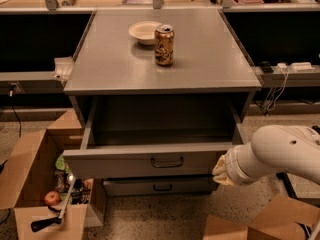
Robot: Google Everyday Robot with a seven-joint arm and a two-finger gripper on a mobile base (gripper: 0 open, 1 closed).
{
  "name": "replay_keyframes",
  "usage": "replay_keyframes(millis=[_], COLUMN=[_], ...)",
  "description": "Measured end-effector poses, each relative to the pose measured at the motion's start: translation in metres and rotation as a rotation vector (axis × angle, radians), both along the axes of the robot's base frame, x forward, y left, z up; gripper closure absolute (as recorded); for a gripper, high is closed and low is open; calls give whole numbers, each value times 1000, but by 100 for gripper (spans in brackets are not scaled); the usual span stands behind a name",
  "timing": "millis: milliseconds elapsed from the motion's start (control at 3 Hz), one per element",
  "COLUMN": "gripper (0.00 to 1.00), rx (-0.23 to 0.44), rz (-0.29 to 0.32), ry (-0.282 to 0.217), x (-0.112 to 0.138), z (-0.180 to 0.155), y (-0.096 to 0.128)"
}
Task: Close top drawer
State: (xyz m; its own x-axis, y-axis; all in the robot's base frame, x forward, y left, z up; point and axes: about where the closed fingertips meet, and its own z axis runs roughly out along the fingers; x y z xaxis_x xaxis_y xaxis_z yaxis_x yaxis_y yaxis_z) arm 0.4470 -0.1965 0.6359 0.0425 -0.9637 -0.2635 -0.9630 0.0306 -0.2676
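Grey metal cabinet with two drawers; one can [163,45] and one bowl [144,32] sit on its top, up and left of the gripper [222,170]. The top drawer [125,160] stands pulled out, its right front corner just beside the gripper. Its long axis runs left to right, with the handle facing the camera. The lower drawer [160,186] sits below-left. The gripper's state cannot be told.

Vantage: above and in front of the worktop [110,59], facing it, tilted down.
Nearness: close.
Pincer [220,170]: lower right, just beside the top drawer [150,159].
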Motion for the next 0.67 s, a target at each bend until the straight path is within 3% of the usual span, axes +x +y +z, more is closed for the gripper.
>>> replay_keyframes(millis=[333, 667], gripper=[89, 96], rx=[14, 32], rz=[6, 5], ry=[-59, -98], x=[21, 44], z=[6, 8], y=[-2, -6])
